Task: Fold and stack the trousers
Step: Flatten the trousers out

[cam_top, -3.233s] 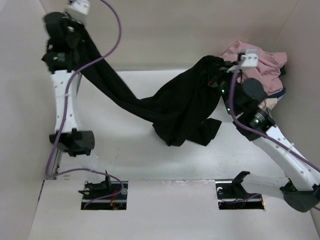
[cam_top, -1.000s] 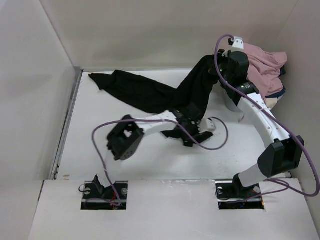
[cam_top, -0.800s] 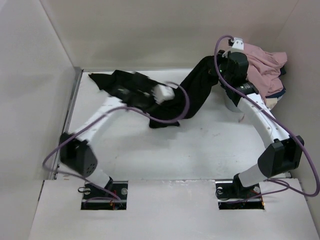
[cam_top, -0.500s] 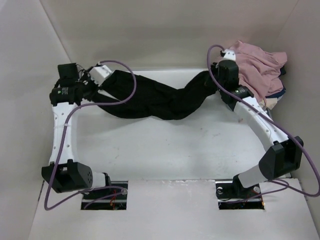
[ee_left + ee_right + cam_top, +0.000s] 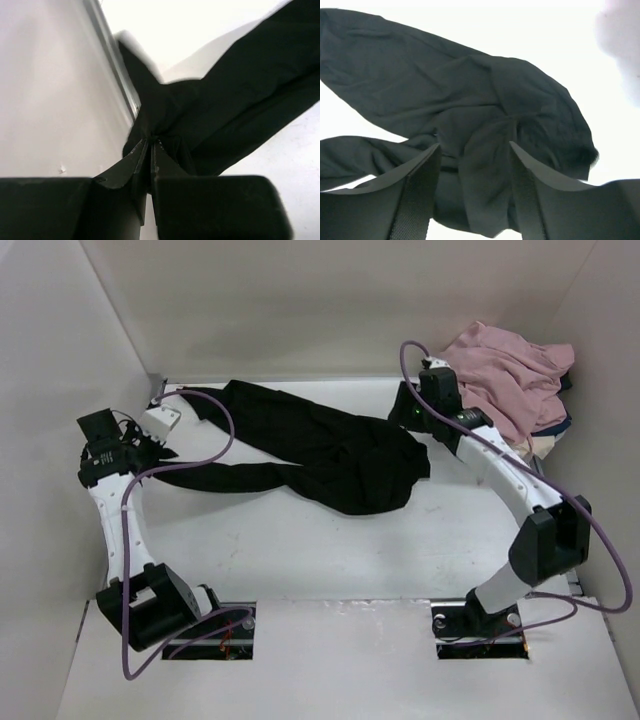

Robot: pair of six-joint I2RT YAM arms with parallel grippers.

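Observation:
The black trousers (image 5: 330, 445) lie crumpled across the back of the table, one leg running left. My left gripper (image 5: 152, 462) is by the left wall, shut on that leg's end. The left wrist view shows the jaws pinched together on black cloth (image 5: 240, 95) at the left gripper (image 5: 150, 139). My right gripper (image 5: 408, 412) hangs over the bunched right end of the trousers. In the right wrist view the right gripper (image 5: 474, 144) is open, its fingers (image 5: 420, 190) spread, with the trousers (image 5: 420, 75) lying below and nothing between them.
A dusty-pink garment (image 5: 510, 365) is heaped in the back right corner over a bit of navy and cream cloth (image 5: 548, 440). Tall pale walls close in the table at left, back and right. A metal strip (image 5: 112, 65) runs along the left wall.
The right gripper has opened and let go of the trousers, whose right end has dropped onto the table. The left arm has drawn its leg end down and nearer.

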